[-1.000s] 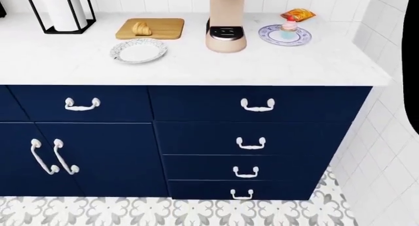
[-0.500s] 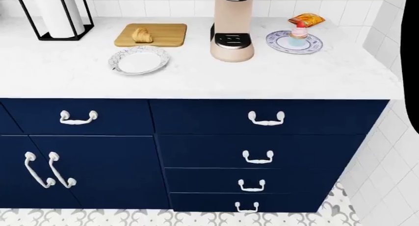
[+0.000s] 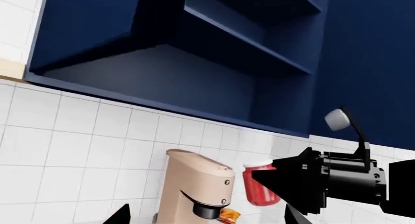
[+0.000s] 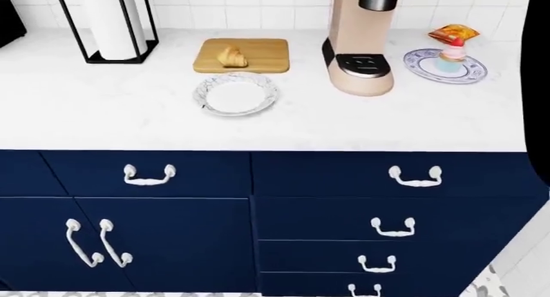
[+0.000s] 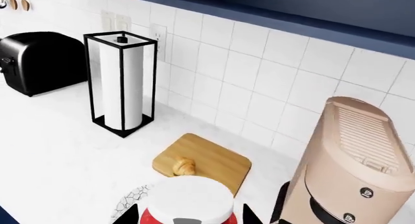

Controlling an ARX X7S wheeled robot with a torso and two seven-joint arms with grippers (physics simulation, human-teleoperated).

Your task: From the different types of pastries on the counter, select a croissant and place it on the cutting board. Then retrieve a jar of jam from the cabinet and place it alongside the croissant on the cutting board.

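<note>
With the croissant (image 4: 229, 56) already on the board (image 4: 262, 55) on the bench (image 4: 103, 110), the right gripper's (image 5: 187, 212) fingers clamped the jam jar (image 5: 186, 204) above it for delivery, while the left fingers' state was unclear.

Two plates (image 4: 236, 94), two pastries (image 4: 230, 56).
</note>
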